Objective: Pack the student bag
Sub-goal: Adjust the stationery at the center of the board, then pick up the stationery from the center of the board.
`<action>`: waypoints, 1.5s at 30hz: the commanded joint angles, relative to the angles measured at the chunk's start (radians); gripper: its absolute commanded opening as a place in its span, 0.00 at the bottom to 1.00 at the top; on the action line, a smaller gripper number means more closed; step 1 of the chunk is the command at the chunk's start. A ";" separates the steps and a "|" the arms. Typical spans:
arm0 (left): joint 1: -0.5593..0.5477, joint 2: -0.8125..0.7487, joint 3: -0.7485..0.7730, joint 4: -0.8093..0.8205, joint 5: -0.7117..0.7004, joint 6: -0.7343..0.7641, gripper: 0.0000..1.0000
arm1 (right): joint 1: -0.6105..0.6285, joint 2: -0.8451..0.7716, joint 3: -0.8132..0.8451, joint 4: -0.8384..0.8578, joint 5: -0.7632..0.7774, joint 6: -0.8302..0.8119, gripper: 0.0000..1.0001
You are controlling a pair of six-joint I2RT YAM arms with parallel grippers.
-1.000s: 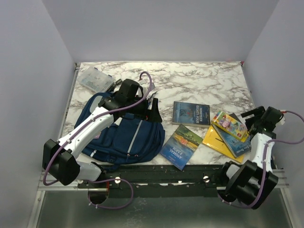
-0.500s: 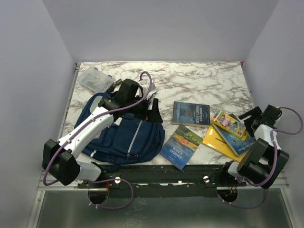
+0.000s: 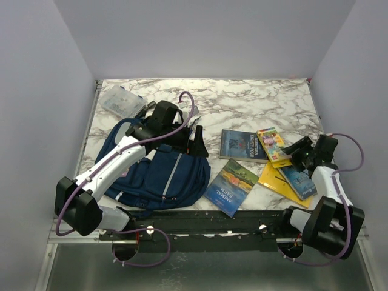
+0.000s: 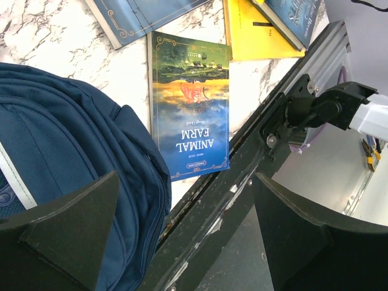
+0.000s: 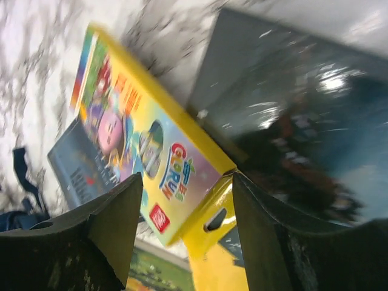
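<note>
Picking yellow crayon box (image 5: 139,139), right of student bag (image 3: 160,176): right end effector (image 5: 187,179) straddles it, grip unclear; left end effector (image 4: 185,179) wide above bag. Next: clamp, lift bagward.

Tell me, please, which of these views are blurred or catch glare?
Right wrist: motion-blurred throughout, the crayon box smeared in its print, white glare on the glossy book cover beside it. Left wrist: sharp, the Animal Farm book with a readable title. Top external: sharp and evenly lit, only soft shadows on the marble table.
</note>
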 commanded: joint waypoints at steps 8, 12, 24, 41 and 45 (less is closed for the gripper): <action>-0.003 0.029 -0.005 0.010 0.005 0.026 0.92 | 0.405 0.106 0.053 0.037 0.034 0.205 0.64; -0.004 0.037 -0.004 0.002 -0.011 0.032 0.92 | 0.402 0.066 0.111 -0.012 0.113 0.165 0.67; -0.004 0.054 0.000 -0.001 -0.004 0.033 0.92 | 0.118 0.322 0.312 0.065 -0.107 0.014 0.77; -0.004 0.062 -0.003 -0.004 -0.043 0.052 0.92 | 0.088 0.796 0.446 0.131 -0.558 -0.073 0.62; -0.004 0.049 -0.013 0.000 -0.105 0.065 0.92 | 0.088 0.797 0.416 0.188 -0.577 -0.035 0.47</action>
